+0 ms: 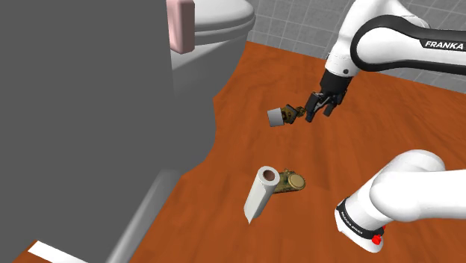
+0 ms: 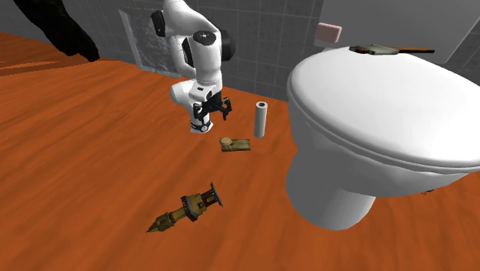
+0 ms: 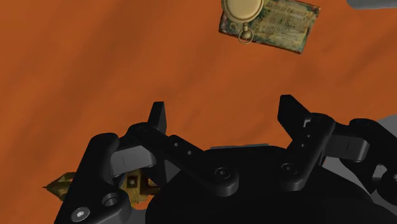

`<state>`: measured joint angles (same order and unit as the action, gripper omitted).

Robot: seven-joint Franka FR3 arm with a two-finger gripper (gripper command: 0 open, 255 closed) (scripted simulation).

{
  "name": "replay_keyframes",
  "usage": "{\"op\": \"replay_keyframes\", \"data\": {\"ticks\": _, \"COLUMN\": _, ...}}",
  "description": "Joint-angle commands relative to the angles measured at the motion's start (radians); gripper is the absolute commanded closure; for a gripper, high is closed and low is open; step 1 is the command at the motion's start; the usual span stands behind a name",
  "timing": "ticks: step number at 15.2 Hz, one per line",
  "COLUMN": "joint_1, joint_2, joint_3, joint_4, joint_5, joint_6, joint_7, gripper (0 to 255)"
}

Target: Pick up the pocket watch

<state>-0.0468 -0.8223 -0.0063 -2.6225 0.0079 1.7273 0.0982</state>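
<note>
approach | gripper [image 3: 222,109] open, holding nothing, hovering over floor [image 1: 358,149] | pocket watch [image 3: 245,13] flat on greenish card [image 3: 286,25] just beside paper roll [image 1: 261,193], apart from gripper | we should centre over its round case, lower squarely, then close

- A reddish-brown wooden floor [image 1: 246,82] with visible grain runs across the room.
- The wall [image 1: 299,22] behind it is covered in grey square tiles.
- A large white toilet [image 2: 369,100], lid closed, stands on the floor.
- A pale mottled panel [image 2: 142,38] sits low on the tiled wall.
- A black area [image 2: 54,27] shows at the second exterior view's upper left.
</note>
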Motion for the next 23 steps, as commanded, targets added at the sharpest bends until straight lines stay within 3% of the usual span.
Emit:
{"op": "replay_keyframes", "data": {"ticks": 1, "joint_1": -0.005, "joint_2": 0.016, "joint_3": 0.011, "joint_4": -0.055, "joint_5": 0.025, "joint_6": 0.040, "joint_7": 0.045, "gripper": 0}}
{"op": "replay_keyframes", "data": {"ticks": 8, "joint_1": -0.003, "joint_2": 0.083, "joint_3": 0.051, "joint_4": -0.225, "joint_5": 0.128, "joint_6": 0.178, "joint_7": 0.188, "gripper": 0}}
{"op": "replay_keyframes", "data": {"ticks": 14, "joint_1": 0.031, "joint_2": 0.203, "joint_3": 0.087, "joint_4": -0.344, "joint_5": 0.255, "joint_6": 0.341, "joint_7": 0.294, "gripper": 0}}
{"op": "replay_keyframes", "data": {"ticks": 23, "joint_1": 0.048, "joint_2": 0.344, "joint_3": 0.093, "joint_4": -0.385, "joint_5": 0.295, "joint_6": 0.516, "joint_7": 0.266, "gripper": 0}}
